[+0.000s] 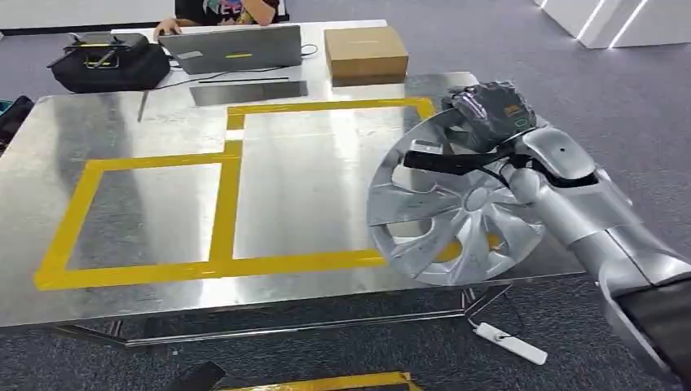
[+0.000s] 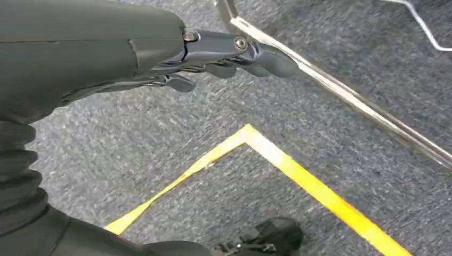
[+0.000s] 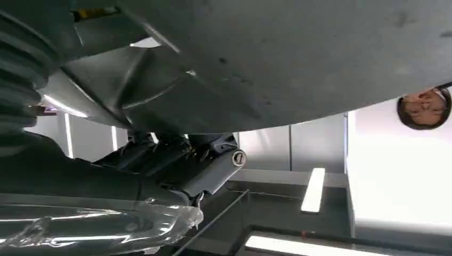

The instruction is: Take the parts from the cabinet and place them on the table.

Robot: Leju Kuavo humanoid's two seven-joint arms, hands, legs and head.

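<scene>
A grey carpeted floor (image 1: 562, 57) surrounds a shiny metal tabletop (image 1: 147, 130) marked with yellow tape (image 1: 224, 204) in two joined rectangles. No readable writing or brand shows anywhere; a small green patch on the back of the right hand is too small to make out.

The right hand (image 1: 487, 114) grasps a silver hubcap (image 1: 452, 220) by its upper rim, with dark fingers curled over the edge. The hubcap is held tilted, its spoked face turned up and toward the robot, its lower edge low over the near right corner of the tabletop, overlapping the tape line there; whether it touches the surface I cannot tell. In the right wrist view the hubcap's dull underside (image 3: 298, 53) spreads just above the hand (image 3: 181, 160), and crinkled clear plastic (image 3: 106, 224) lies beside the wrist.

The left hand (image 2: 234, 53) hangs over the carpet with its fingers loosely curled together and nothing in them, near a strip of yellow floor tape (image 2: 298, 176) and a metal table leg bar (image 2: 346, 96).

At the far edge of the tabletop stand a laptop (image 1: 240, 47), a brown cardboard box (image 1: 365, 50) and a black bag (image 1: 106, 61). A person sits behind the laptop. A white power strip (image 1: 509, 342) lies on the floor under the right corner.
</scene>
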